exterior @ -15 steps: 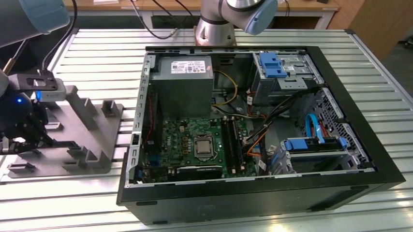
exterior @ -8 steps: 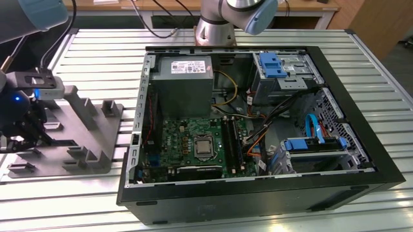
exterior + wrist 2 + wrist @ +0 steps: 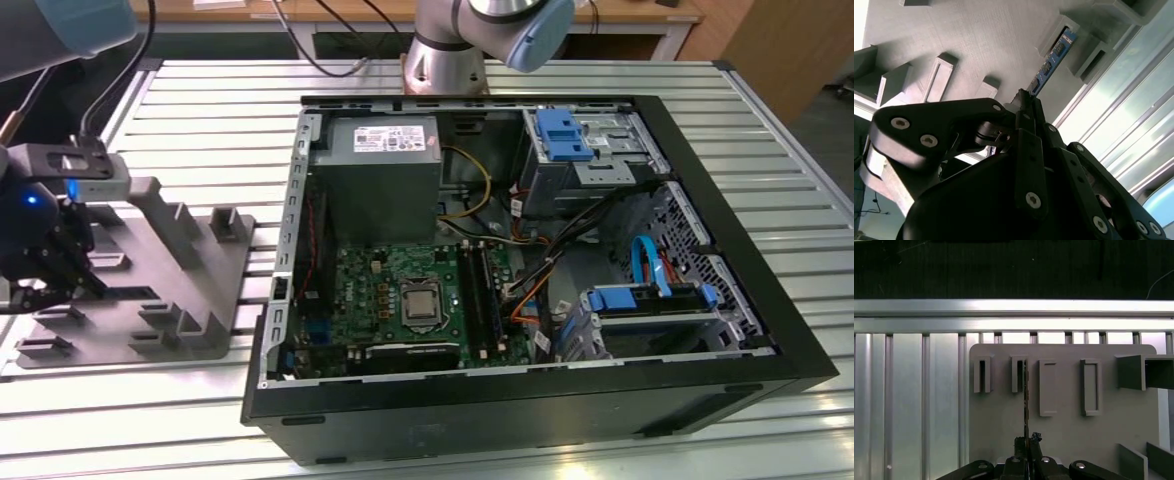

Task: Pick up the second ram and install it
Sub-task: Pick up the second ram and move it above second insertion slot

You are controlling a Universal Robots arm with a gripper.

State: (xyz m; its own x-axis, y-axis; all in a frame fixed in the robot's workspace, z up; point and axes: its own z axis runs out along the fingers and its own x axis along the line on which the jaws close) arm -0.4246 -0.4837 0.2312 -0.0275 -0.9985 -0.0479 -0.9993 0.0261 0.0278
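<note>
- Spanning the scene in the exterior view, a slatted aluminium table (image 3: 747,150) carries everything else.
- An open black computer case (image 3: 747,330) lies on its side towards the exterior view's right, with its inside facing up.
- A green motherboard (image 3: 367,290) sits flat in the case, with the CPU socket (image 3: 420,302) near its middle.
- A grey slotted holder (image 3: 187,260) rests on the table just beside the case, on the exterior view's left.
- The arm's black gripper (image 3: 40,285) hangs over the far-left part of that holder, well apart from the case.
- In the second wrist view, the gripper's fingers (image 3: 1029,107) are pinched narrow on one end of the second ram (image 3: 1051,60), a slim stick with small dark chips along its face.
- In the first wrist view, the second ram (image 3: 1025,400) appears edge-on as a thin dark line running from the fingertips to a narrow slot (image 3: 1018,375) of the holder; its far end lies at that slot.
</note>
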